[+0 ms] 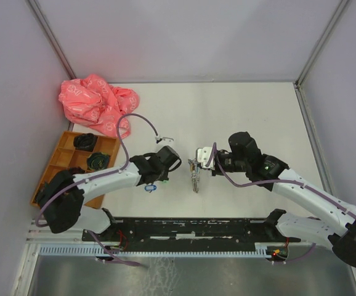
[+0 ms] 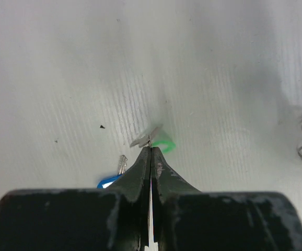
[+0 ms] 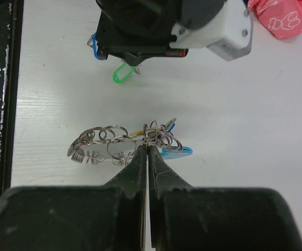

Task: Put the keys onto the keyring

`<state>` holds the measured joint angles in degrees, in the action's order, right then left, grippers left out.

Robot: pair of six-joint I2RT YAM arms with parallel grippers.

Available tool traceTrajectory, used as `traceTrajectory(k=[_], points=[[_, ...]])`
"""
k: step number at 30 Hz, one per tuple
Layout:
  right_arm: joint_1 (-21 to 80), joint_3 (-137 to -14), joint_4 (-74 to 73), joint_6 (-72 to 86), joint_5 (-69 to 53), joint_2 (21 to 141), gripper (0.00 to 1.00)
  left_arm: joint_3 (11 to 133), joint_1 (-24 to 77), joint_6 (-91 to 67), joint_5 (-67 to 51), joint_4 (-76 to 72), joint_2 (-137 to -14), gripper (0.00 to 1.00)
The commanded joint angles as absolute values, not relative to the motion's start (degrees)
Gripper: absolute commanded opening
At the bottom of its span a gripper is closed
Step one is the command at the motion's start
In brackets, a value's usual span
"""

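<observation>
White table (image 1: 239,111) bearing a crumpled pink plastic bag (image 1: 95,102) at its far left corner. Just nearer, an orange compartment tray (image 1: 60,159) holds two dark coiled items (image 1: 85,141), each in its own compartment. A black rail (image 1: 190,227) runs along the near edge.

**Student:** What kind of place does the overhead view show?

**Instructor:** A robotics laboratory, specifically an enclosed test cell. Two white-and-black robot arms, the left arm (image 1: 104,179) and the right arm (image 1: 313,191), are bolted to a black mounting rail (image 1: 190,229) at the near edge of a plain white desk (image 1: 239,117).

**Student:** Which features mark it as a cell and not an ordinary room?

**Instructor:** Plain grey panels (image 1: 184,37) close off three sides, joined by bare metal frame posts (image 1: 52,40). A purple cable (image 1: 125,132) runs exposed along the left arm. An orange compartment tray (image 1: 53,161) and a crumpled pink bag (image 1: 95,102) sit at the desk's far left corner.
</observation>
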<state>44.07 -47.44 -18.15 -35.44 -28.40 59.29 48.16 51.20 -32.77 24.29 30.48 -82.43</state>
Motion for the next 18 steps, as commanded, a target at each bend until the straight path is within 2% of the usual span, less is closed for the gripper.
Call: traceTrajectory(k=[1,10,18], points=[[44.38,-48.80,-15.64,-35.56,-29.16,58.24,0.01,42.54,51.13,-24.10,27.36,16.22,-71.83,0.03],[44.47,-50.94,-16.81,-32.96,-28.71,58.33,0.01,26.19,51.11,-5.34,17.13,-16.33,-54.42,0.03],[44.47,-50.37,-16.39,-31.25,-27.70,56.86,0.01,17.65,50.57,8.43,6.44,-34.95,-49.03,0.03]])
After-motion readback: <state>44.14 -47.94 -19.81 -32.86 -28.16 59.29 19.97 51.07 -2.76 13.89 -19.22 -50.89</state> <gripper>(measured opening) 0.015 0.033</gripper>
